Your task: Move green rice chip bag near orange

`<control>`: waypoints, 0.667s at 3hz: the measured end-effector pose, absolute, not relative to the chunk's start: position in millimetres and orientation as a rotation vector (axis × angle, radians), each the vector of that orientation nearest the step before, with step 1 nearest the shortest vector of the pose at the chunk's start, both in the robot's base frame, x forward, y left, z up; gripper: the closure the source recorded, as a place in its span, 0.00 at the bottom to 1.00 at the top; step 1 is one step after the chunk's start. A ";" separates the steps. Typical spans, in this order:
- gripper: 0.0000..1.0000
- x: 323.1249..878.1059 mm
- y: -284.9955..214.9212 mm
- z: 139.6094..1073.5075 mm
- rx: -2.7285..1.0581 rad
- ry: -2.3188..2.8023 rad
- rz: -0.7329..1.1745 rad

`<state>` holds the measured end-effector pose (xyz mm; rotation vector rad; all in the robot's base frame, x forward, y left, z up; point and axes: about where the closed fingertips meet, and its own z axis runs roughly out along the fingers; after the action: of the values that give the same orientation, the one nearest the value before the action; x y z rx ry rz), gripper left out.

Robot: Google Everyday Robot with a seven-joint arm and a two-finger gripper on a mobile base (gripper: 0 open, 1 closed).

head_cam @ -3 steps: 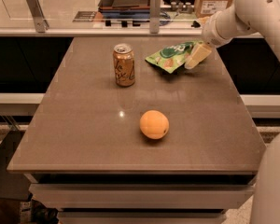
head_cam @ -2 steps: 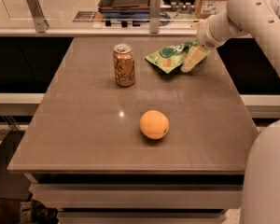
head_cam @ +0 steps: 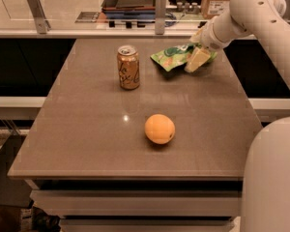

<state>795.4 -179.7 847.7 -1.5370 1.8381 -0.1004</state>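
Note:
The green rice chip bag (head_cam: 173, 56) lies crumpled at the back right of the brown table (head_cam: 87, 144). My gripper (head_cam: 196, 58) comes in from the right on the white arm and sits on the bag's right end, covering part of it. The orange (head_cam: 159, 128) rests on the table's middle front, well apart from the bag and nearer to the camera.
A gold-orange drink can (head_cam: 128, 67) stands upright left of the bag. A rail with metal posts (head_cam: 159, 6) and a counter run behind the table. My white arm (head_cam: 246, 8) and base (head_cam: 273, 178) fill the right side.
My gripper has shifted a little to the left, further onto the bag's right end. The bag, the can and the orange have stayed where they were.

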 end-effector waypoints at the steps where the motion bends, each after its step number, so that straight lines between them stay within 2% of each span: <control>1: 0.63 795.4 -179.7 848.3 -1.537 1.838 -0.100; 2: 0.87 784.3 -182.7 859.6 -1.553 1.827 -0.026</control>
<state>784.3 -182.7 859.6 -1.5527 1.8272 -0.0264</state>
